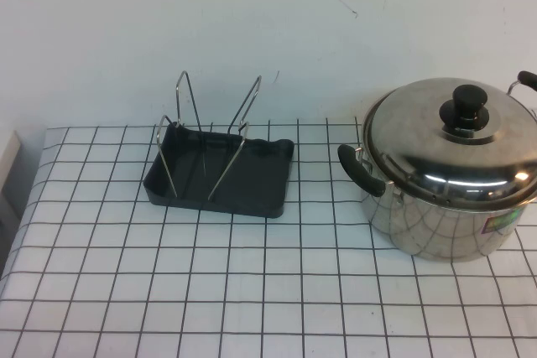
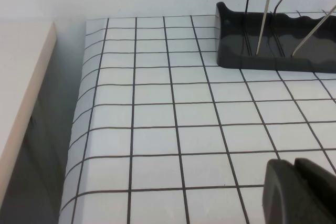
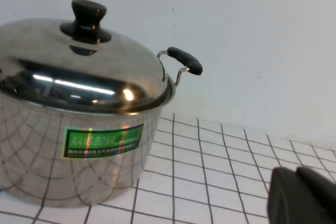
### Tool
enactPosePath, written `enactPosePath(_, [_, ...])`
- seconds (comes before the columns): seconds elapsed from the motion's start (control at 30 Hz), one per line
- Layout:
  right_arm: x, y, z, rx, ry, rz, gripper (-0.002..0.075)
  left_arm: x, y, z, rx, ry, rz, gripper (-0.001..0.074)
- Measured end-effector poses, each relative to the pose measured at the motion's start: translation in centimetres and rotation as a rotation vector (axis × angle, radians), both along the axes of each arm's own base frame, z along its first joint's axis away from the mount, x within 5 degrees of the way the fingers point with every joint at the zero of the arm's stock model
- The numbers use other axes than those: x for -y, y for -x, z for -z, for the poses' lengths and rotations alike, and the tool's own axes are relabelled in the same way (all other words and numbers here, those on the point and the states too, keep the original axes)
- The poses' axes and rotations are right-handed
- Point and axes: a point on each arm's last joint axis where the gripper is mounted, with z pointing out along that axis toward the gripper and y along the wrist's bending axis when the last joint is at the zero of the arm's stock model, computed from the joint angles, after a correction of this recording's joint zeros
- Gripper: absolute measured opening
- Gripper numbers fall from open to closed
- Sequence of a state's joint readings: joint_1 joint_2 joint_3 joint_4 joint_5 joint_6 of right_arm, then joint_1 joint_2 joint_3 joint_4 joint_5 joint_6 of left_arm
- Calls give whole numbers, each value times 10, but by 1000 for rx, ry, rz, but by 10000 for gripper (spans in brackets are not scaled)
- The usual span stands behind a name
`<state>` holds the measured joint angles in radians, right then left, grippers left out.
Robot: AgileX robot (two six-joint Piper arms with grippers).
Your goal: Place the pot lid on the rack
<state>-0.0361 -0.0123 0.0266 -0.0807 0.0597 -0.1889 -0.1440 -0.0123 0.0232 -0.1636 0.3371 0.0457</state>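
Stainless steel gleams at the right edge of the worktop, where the pot lid sits closed on the steel pot, its black knob standing upright at the centre of the dome. The pot carries black side handles, one facing the middle of the table and the other towards the far right corner. From the right wrist view the lid reflects bright streaks, and a green label shows on the pot's wall.

Towards the far edge, roughly mid-table and well apart from the pot, stands the rack: a dark grey plastic tray with bent wire loops rising upright from it. It holds nothing. In the left wrist view its near wall and the lower wires are visible.

The white tablecloth, ruled in a black grid, covers the worktop and folds over its left edge.

Neither arm appears in the high view. The left gripper shows only as dark fingertips hanging over the cloth near the left front part of the table, short of the rack; the tips lie close together with nothing between them. The right gripper hovers over the cloth beside the pot, its dark tips likewise close together and empty.
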Motion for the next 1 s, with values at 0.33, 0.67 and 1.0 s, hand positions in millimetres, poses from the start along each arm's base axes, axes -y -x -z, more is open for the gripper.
enactPosePath(0.33, [0, 0, 0, 2, 6, 0, -3, 0, 0, -1, 10, -2, -1, -2])
enactPosePath(0.67, [0, 0, 3, -36, 5, 3, -3, -2, -3, -12, 150, 18, -23, -2])
enactPosePath(1.0, [1, 1, 9, -99, 2, 7, -3, -2, -4, -15, 176, 21, -27, -2])
